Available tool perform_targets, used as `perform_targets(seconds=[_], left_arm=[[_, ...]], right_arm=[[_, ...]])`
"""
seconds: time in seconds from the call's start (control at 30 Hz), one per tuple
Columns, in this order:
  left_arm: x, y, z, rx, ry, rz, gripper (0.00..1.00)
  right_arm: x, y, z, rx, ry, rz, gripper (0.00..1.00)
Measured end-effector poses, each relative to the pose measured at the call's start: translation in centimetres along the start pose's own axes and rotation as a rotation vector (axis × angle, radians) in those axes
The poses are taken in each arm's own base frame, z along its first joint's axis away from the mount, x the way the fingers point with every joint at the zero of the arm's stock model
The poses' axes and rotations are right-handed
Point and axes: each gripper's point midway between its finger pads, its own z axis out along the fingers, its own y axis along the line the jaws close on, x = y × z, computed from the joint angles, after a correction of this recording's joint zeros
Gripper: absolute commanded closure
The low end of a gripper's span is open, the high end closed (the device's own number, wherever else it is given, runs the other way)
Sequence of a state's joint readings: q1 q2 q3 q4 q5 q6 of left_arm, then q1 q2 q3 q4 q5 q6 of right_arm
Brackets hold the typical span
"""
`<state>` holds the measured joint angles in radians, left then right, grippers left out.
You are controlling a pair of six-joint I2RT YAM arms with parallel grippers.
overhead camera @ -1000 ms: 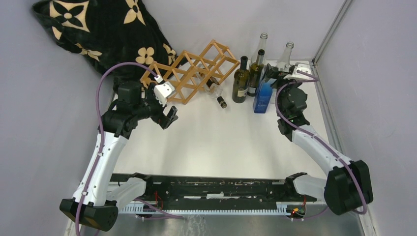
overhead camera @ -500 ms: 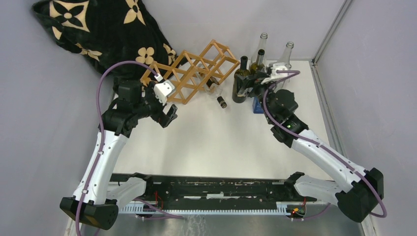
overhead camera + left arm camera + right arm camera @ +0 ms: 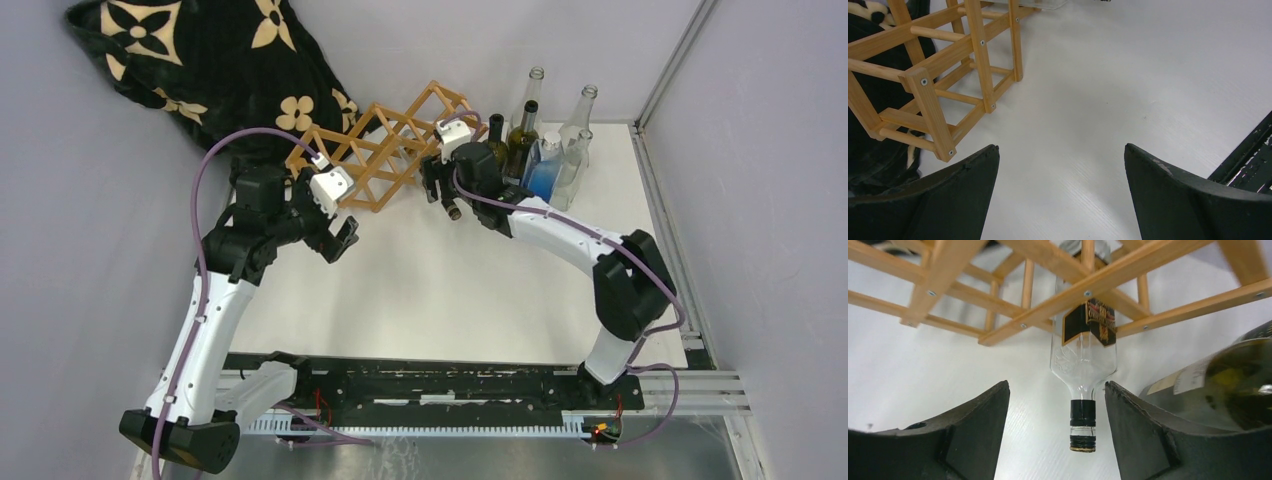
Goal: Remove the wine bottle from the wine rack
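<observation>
The wine rack, a light wooden lattice, lies at the back of the table. A clear wine bottle with a black label lies in one of its cells, and its black-capped neck pokes out toward me. My right gripper is open, with one finger on each side of that neck; gaps show on both sides and nothing touches. In the top view the right gripper sits at the rack's front right. My left gripper is open and empty over bare table, just off the rack's left end.
Several upright bottles stand right of the rack, with a blue one among them. A dark green bottle is close beside my right finger. A black flowered cushion lies behind the rack at the left. Walls close in the back and right.
My right arm has swung left from the standing bottles to the neck of the bottle in the rack, and its jaws have narrowed. The left arm has not moved.
</observation>
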<state>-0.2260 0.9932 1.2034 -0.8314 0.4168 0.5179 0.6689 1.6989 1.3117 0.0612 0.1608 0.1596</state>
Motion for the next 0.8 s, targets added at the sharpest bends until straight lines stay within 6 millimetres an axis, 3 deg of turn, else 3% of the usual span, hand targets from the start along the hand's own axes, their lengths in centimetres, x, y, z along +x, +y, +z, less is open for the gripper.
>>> perform_targets(seconds=[0.17, 0.37, 0.57, 0.8], left_arm=[[-0.2, -0.1, -0.4, -0.004, -0.012, 0.016, 0.0], [0.0, -0.3, -0.4, 0.013, -0.004, 0.037, 0.0], [0.6, -0.9, -0.3, 0.043, 0.01, 0.047, 0.0], [0.9, -1.2, -0.2, 0.058, 0.018, 0.049, 0.0]], right_arm=[[4.2, -0.5, 3.0, 0.018, 0.122, -0.035, 0.3], [5.7, -1.4, 5.5, 0.063, 0.176, -0.061, 0.31], [7.9, -2.3, 6.4, 0.114, 0.22, -0.085, 0.35], [11.5, -3.2, 5.8, 0.142, 0.29, -0.099, 0.36]])
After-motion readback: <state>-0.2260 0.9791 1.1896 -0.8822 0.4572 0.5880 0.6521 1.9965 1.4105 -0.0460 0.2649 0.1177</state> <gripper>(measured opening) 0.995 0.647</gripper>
